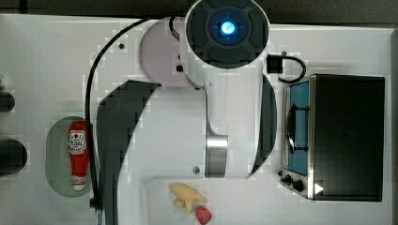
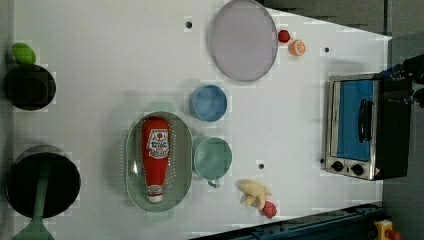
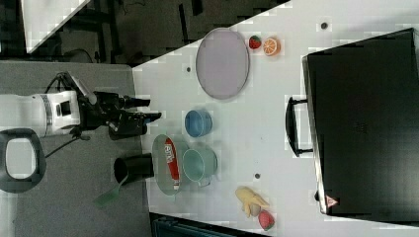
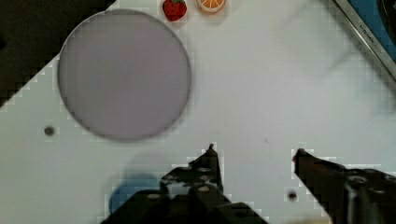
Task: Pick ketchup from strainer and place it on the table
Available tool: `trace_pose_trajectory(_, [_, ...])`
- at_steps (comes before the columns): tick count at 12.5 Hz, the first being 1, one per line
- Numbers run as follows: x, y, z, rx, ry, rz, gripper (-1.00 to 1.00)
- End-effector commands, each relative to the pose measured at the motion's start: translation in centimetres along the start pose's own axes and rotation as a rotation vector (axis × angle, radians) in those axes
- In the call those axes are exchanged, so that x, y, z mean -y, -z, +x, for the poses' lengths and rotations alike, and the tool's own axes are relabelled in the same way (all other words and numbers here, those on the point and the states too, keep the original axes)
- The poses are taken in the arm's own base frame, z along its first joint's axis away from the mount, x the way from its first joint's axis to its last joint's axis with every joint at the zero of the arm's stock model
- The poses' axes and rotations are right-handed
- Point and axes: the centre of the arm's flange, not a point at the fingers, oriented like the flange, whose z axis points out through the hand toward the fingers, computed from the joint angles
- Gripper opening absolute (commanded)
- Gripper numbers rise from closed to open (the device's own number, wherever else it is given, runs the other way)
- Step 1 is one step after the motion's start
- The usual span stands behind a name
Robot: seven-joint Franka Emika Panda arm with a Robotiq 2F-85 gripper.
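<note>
In the top view, the small red squeeze ketchup bottle with a white label and white cap (image 1: pixel 79 154) lies lengthwise in the pale green oval perforated plastic strainer (image 1: pixel 55 154), close beside a black cable and the arm's dark casing; a careless descent could snag that cable. In the left view, the round green cup (image 2: pixel 212 158) touches the strainer's rim, so a wide approach might knock it, and the rounded bottle may roll or slip in a poor pinch. The right view shows the black gripper (image 3: pixel 143 109) hovering well apart from the strainer, jaws partly open and holding nothing. In the wrist view the fingertips (image 4: pixel 211 158) hang apart over the flat white table (image 4: pixel 261 93) near the round grey plate (image 4: pixel 123 74), which offers bare room for placing.
</note>
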Motion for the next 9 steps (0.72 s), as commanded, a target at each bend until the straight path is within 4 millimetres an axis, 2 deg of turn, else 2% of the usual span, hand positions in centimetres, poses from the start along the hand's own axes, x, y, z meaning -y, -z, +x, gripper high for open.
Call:
trace_pose_trajectory(1, [-6.8, 3.9, -4.0, 0.032, -0.101, -0.002, 0.58])
trace_pose_trajectory(3, [-5.1, 3.7, -5.2, 0.034, -0.063, -0.006, 1.00])
trace_pose_trajectory(6, [0.3, 2.6, -9.9, 0.035, 0.069, -0.025, 1.00])
trace_pose_trajectory(9, [6.8, 0.8, -16.4, 0.017, 0.241, -0.029, 1.00])
